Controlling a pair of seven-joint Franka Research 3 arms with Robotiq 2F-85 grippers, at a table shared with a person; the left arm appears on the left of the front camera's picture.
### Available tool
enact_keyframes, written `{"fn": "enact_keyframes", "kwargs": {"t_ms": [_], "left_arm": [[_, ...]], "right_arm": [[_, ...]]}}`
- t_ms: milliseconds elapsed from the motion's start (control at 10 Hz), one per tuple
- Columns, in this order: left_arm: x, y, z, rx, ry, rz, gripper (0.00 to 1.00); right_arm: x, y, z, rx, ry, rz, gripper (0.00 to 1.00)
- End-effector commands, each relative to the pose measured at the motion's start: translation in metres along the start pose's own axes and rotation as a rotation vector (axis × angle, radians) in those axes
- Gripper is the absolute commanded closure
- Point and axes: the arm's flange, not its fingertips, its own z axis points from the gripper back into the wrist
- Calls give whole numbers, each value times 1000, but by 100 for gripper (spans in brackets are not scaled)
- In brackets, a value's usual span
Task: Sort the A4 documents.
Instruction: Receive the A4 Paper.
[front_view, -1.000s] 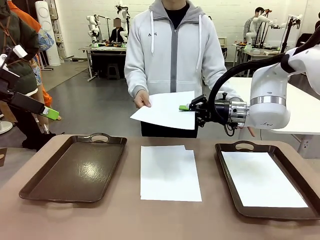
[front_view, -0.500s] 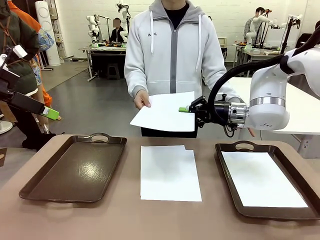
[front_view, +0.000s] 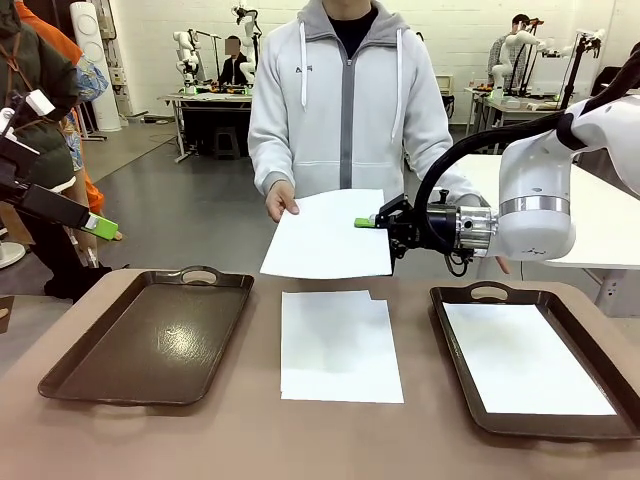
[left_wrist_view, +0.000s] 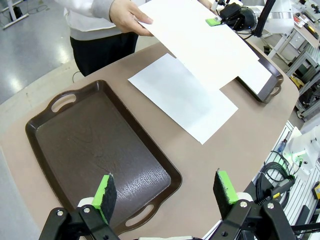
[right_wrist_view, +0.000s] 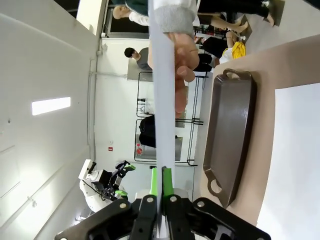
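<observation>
Right jaws clamped on one A4 sheet, person's hand on its other side.

We see the right jaws shut flat on the right edge of an A4 sheet (front_view: 328, 238), which is held in the air over the far middle of the bench (front_view: 250, 440). The person's hand (front_view: 282, 200) grips the sheet's far-left corner, and the sheet tilts down toward the near side. The left jaws are wide open with nothing in them, up off the bench at the left, above the left tray (left_wrist_view: 100, 145). The other A4 documents are a small pile (front_view: 338, 345) flat on the bench between the two trays, sheets slightly offset, and a single sheet (front_view: 525, 360) lying in the right tray (front_view: 455, 300).
</observation>
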Motion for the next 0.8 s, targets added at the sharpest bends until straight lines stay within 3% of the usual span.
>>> {"fn": "enact_keyframes", "kwargs": {"t_ms": [0, 700], "left_arm": [[0, 1, 0, -12, -5, -5, 0], [0, 1, 0, -12, -5, -5, 0]], "right_arm": [[3, -2, 2, -14, -37, 1, 100], [3, -2, 2, -14, -37, 1, 100]]}}
